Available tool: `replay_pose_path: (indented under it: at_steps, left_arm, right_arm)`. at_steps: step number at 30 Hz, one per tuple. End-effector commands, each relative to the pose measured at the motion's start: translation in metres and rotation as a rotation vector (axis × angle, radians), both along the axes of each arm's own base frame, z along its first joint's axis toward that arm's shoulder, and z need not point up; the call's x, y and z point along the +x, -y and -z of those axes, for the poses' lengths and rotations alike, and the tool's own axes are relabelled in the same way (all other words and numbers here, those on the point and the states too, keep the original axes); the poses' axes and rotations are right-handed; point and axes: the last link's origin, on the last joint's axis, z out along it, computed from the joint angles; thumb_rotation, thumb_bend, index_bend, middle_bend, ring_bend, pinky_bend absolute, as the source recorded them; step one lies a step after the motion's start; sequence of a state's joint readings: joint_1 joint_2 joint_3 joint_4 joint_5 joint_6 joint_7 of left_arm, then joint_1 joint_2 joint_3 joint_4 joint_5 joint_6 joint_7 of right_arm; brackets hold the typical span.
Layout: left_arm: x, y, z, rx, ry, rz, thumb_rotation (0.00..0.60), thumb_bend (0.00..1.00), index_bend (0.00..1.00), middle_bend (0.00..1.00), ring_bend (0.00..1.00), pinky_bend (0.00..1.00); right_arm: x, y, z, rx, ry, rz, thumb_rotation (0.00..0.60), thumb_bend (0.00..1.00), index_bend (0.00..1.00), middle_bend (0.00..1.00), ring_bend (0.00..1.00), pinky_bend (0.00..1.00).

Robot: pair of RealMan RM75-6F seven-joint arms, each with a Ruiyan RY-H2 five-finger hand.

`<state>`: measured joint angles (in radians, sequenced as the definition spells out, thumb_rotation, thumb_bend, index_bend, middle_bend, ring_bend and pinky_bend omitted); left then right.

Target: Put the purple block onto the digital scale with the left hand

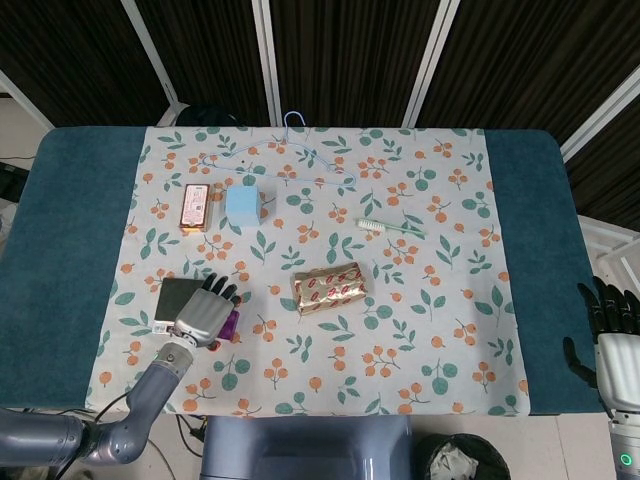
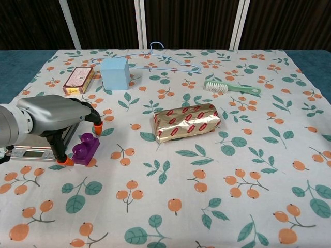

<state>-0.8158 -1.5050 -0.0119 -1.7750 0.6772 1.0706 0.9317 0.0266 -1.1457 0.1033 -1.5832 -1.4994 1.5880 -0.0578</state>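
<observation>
The purple block lies on the flowered cloth just right of the digital scale, also seen in the head view as block and scale. My left hand hovers over the scale's right edge and the block, fingers apart. Its thumb tip is down at the block's left side and the other fingertips are just behind it; nothing is gripped. In the head view the left hand covers part of the block. My right hand stays off the table's right edge, fingers extended, empty.
A gold wrapped package lies mid-table. Behind it are a light blue cube, an orange box, a green brush and a blue wire hanger.
</observation>
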Motion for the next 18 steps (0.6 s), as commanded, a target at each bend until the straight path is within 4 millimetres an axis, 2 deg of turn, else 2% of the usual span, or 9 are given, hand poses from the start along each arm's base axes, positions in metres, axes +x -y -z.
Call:
replay_pose_path:
  at_steps: [1, 18]
  left_arm:
    - [0.0004, 0.0002, 0.0019, -0.001, -0.002, 0.000, 0.600, 0.15, 0.33, 0.16, 0.00, 0.04]
    - [0.0009, -0.0022, 0.0021, 0.016, 0.006, 0.000, 0.600, 0.22, 0.40, 0.17, 0.00, 0.04]
  right_arm:
    - [-0.0002, 0.0002, -0.0003, -0.001, 0.001, 0.001, 0.600, 0.48, 0.07, 0.03, 0.02, 0.00]
    - [-0.0010, 0.0011, -0.0007, -0.003, 0.004, 0.005, 0.600, 0.48, 0.07, 0.03, 0.02, 0.00]
